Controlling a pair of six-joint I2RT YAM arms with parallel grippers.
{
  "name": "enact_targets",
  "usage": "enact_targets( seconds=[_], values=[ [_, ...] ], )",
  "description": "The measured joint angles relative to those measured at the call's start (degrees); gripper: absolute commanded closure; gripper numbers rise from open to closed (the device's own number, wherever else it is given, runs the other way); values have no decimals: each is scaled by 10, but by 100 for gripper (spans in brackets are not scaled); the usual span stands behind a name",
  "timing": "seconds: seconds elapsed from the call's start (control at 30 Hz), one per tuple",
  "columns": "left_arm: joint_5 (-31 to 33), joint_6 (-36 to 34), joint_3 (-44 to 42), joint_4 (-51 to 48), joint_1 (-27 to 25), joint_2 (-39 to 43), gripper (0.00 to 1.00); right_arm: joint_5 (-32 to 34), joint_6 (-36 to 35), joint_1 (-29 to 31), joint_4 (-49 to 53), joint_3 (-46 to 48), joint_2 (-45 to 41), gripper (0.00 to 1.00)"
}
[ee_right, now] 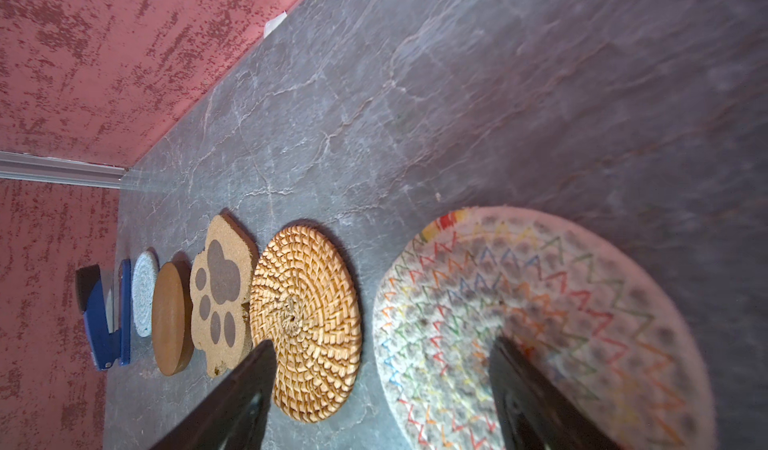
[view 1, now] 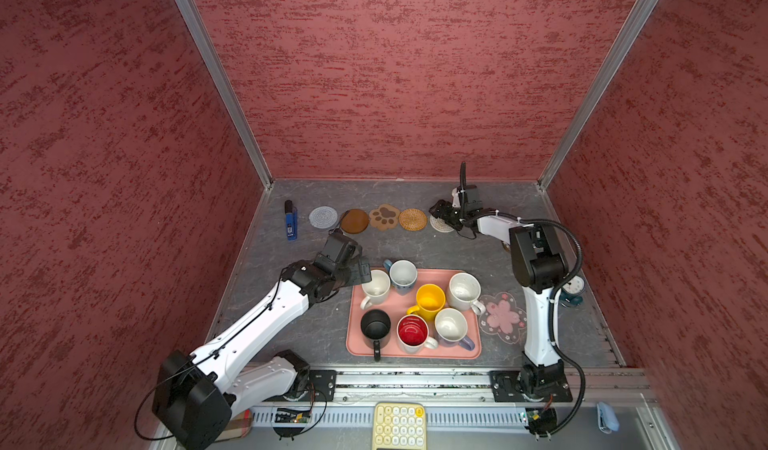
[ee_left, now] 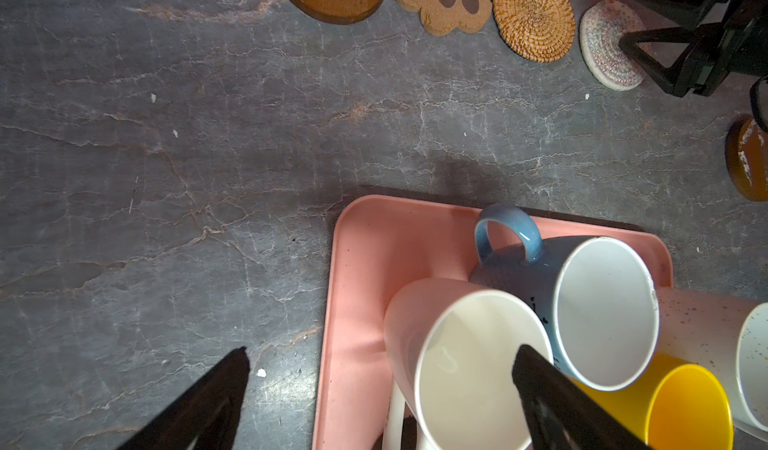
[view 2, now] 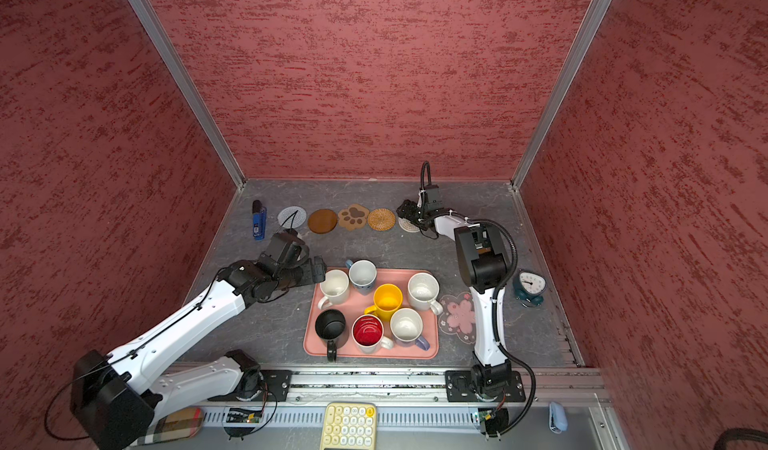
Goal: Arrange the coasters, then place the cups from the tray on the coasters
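Tray (view 1: 352, 338) sits by the tabletop's (view 1: 316, 315) front edge with all seven cups (view 1: 430, 300) on it, so this looks like the coaster-arranging step. Five coasters (view 1: 412, 219) line the far edge. Right gripper (ee_right: 382, 342) hangs spread over the beige woven coaster (ee_right: 540, 302), and left gripper (ee_left: 381, 349) is spread at the tray's far-left corner. Next, I reckon: fetch the flower coaster (view 1: 503, 315) by the tray's right edge.

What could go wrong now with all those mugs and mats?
The white mug stands close beside the blue mug on the crowded tray, so the open left pincer near it might knock the blue one over. The open right pincer hangs over the beige woven coaster, right by the wicker coaster, and might shove the row crooked.
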State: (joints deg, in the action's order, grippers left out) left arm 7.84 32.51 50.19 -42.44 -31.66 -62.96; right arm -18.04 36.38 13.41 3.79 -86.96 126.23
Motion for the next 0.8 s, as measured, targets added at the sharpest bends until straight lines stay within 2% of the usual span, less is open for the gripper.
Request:
enact_targets(
  seconds=[0.33,0.57,0.8],
  values=[
    [13,-17,53,-22,1,11,0,19,-28,0,59,-19,-59,17],
    [3,-27,83,-20,1,-3,0,43,-41,0,74,-2,-199,15],
    [-21,-38,120,4,-10,-55,0,83,-60,-15,88,115,-349,13]
  ],
)
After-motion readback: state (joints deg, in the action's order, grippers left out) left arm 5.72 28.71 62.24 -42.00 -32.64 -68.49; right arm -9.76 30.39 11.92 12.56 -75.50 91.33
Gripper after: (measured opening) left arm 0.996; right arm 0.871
